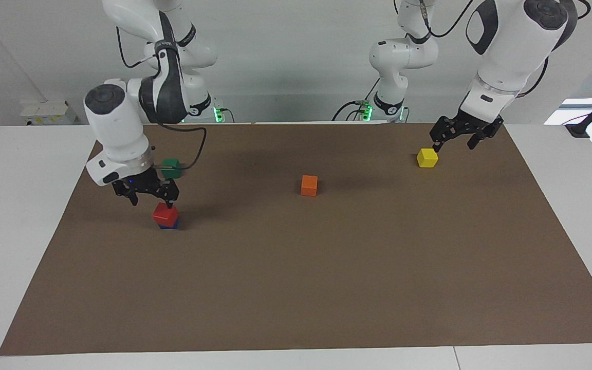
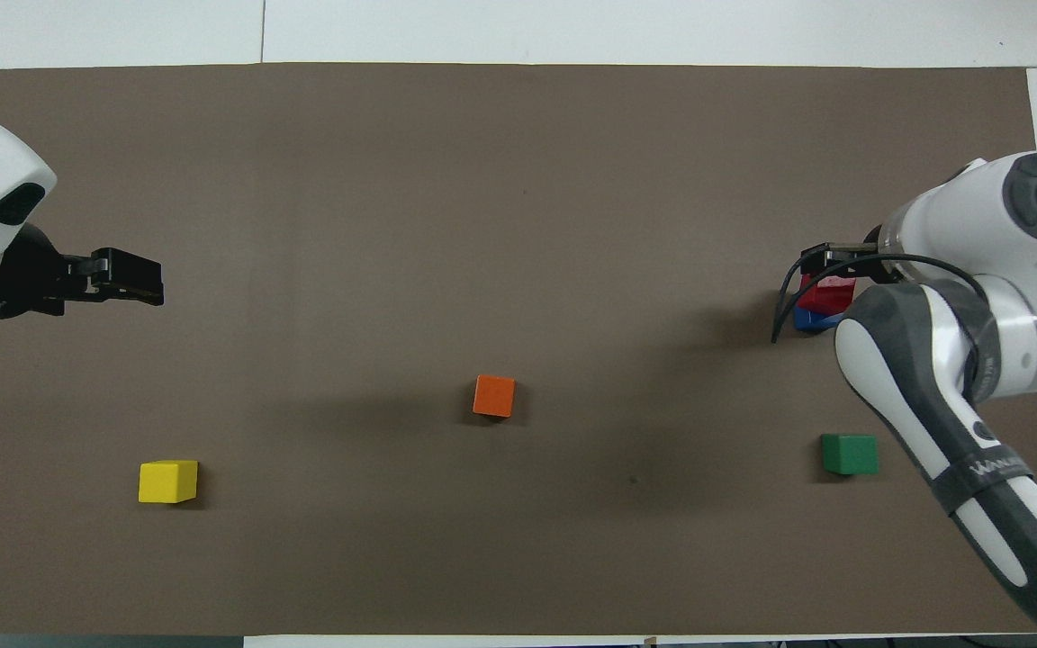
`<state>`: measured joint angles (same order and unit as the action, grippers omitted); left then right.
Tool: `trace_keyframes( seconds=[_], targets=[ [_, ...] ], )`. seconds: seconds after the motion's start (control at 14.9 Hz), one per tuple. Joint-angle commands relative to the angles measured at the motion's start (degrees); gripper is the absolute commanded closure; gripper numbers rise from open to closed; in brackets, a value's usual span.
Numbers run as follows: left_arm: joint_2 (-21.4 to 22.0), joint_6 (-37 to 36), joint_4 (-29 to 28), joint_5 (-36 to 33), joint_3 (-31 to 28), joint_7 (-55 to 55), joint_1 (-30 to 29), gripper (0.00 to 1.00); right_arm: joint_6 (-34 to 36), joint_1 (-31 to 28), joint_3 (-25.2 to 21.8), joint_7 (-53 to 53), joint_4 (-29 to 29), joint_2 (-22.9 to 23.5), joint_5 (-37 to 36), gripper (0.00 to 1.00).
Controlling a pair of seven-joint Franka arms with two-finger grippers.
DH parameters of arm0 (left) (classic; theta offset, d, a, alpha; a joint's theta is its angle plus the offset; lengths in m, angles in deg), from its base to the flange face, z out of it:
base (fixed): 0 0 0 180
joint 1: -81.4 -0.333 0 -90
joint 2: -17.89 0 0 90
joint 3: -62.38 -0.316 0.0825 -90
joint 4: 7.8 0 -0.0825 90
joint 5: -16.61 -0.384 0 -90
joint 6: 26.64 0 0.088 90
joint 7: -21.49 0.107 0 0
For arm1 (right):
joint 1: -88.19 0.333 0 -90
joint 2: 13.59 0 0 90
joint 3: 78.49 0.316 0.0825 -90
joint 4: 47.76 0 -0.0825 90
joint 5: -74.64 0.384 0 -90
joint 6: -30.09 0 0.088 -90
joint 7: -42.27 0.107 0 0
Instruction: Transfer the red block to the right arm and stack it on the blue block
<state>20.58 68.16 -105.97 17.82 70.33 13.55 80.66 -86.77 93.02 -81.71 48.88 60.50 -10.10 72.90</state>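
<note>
Two stacked: red block [image 1: 165,214] on blue block [image 1: 168,226] | right gripper [image 1: 145,196] above, jaws apart | left gripper [image 1: 459,136] high above the mat, jaws apart

Faint lettering on right arm [image 2: 987,468] band — not legible

Under the right gripper [image 1: 150,198] stands the red block [image 1: 165,214] on the blue block [image 1: 169,225]; toward the left arm's end, bare mat [image 1: 255,267].

Five blocks [image 1: 165,215], two arms [image 1: 116,128]
</note>
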Motion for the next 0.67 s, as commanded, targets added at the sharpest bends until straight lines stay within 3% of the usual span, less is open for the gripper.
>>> trace_keyframes(
  seconds=[0.0,0.33,0.47,0.6],
  targets=[
    [0.64,0.04,-0.35,0.29,-0.22,0.82,-0.14,0.0,9.24,-0.78,0.14,-4.14,-5.14,-2.15,2.0,0.0],
    [1.0,0.04,-1.06,0.29,-0.22,0.64,-0.32,0.0,30.61,-2.71,0.05,-12.66,-14.99,-4.63,2.17,0.0],
    [1.0,0.04,-1.15,0.29,-0.22,0.64,-0.23,0.0,35.54,-3.94,0.14,-13.81,-16.23,-4.8,2.09,0.0],
    [1.0,0.04,-1.23,0.29,-0.22,0.64,-0.4,0.0,36.18,-5.34,0.31,-15.3,-15.19,-5.59,1.82,0.0]
  ],
)
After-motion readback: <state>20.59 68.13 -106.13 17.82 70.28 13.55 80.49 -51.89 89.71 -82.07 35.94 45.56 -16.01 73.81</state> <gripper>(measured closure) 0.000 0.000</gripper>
